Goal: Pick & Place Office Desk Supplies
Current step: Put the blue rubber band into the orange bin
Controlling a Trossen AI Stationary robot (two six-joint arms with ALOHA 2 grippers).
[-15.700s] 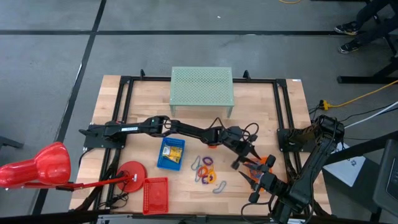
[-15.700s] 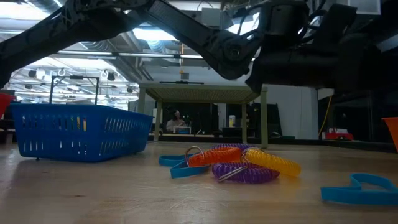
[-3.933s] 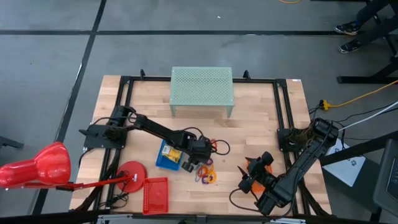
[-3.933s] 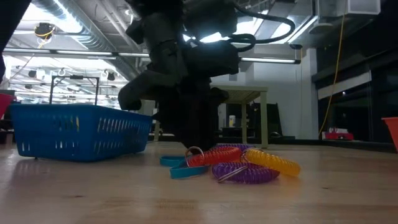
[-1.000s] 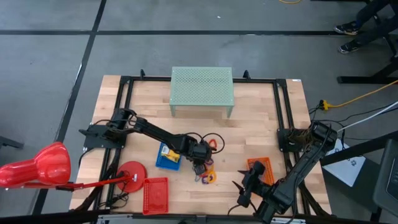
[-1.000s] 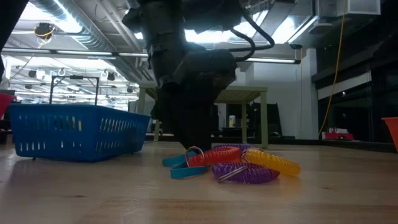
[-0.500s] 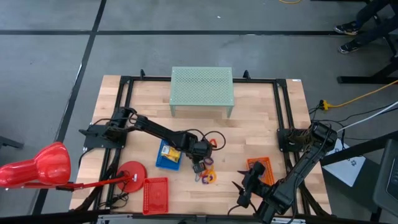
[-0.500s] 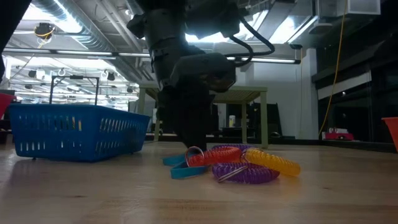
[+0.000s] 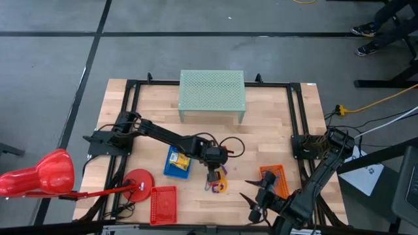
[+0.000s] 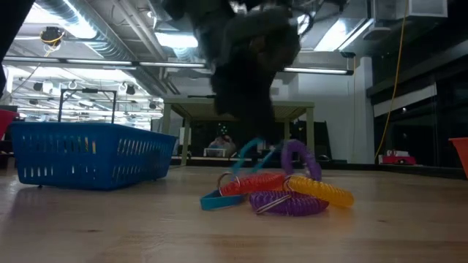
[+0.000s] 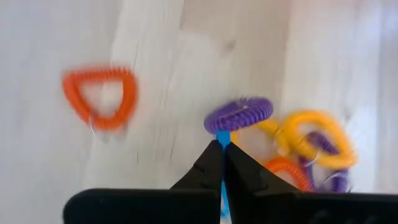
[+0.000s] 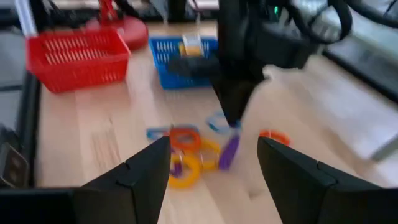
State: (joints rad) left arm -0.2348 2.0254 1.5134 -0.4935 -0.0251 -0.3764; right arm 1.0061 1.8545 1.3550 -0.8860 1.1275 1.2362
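Observation:
My left gripper [image 9: 212,172] hangs above the middle of the table, shut on a thin blue loop [image 10: 252,152]. A purple coil [image 10: 298,157] is joined to that loop and rises with it. Below them lies a pile of coils: orange [image 10: 252,183], yellow [image 10: 322,191], purple [image 10: 281,204] and another blue loop [image 10: 218,199]. One orange coil [image 11: 99,96] lies apart on the wood. My right gripper [image 9: 251,207] stands open near the front edge, right of the pile, holding nothing. My left gripper pinches the blue loop [image 11: 222,139] between its two fingertips [image 11: 211,163], coming from above and pointing down. The loop is lifted off the table. The purple coil [image 11: 239,114] hangs from it, tilted; whether its lower end still touches the pile I cannot tell.
A blue mesh tray [image 9: 178,163] stands left of the pile, a red tray [image 9: 163,203] at the front left, an orange tray [image 9: 273,177] to the right. A pale green mesh shelf [image 9: 212,94] stands at the back. A red desk lamp [image 9: 46,173] stands at the front left.
My left gripper has shut on the blue loop at the pile and has risen with it, shifting a little toward the table's right edge. The blue loop and the purple coil joined to it are lifted up; the other coils have stayed on the table.

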